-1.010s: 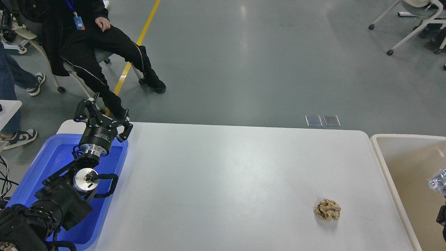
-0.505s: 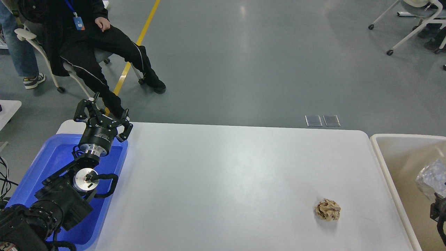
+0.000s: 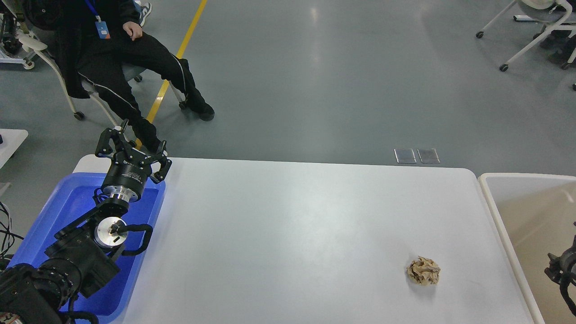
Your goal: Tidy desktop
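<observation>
The white desktop (image 3: 292, 234) fills the middle of the head view. A crumpled brown paper ball (image 3: 423, 270) lies on it near the front right. My left gripper (image 3: 130, 146) is open and empty, held over the far end of the blue tub (image 3: 63, 207), far from the ball. My right gripper (image 3: 562, 257) shows only partly at the right edge, over the beige bin (image 3: 490, 191). Its fingers look spread and nothing shows between them. It is to the right of the ball, past the table's edge.
A seated person (image 3: 112, 58) in black is beyond the table's far left corner. Wheeled chairs (image 3: 531, 36) stand at the far right on the grey floor. A small white table corner (image 3: 11, 139) shows at the left edge.
The shiny crumpled foil held above my right gripper is gone from view. The right gripper has shifted slightly left over the beige bin. A passer-by at the far left walked away. The left arm has not moved.
</observation>
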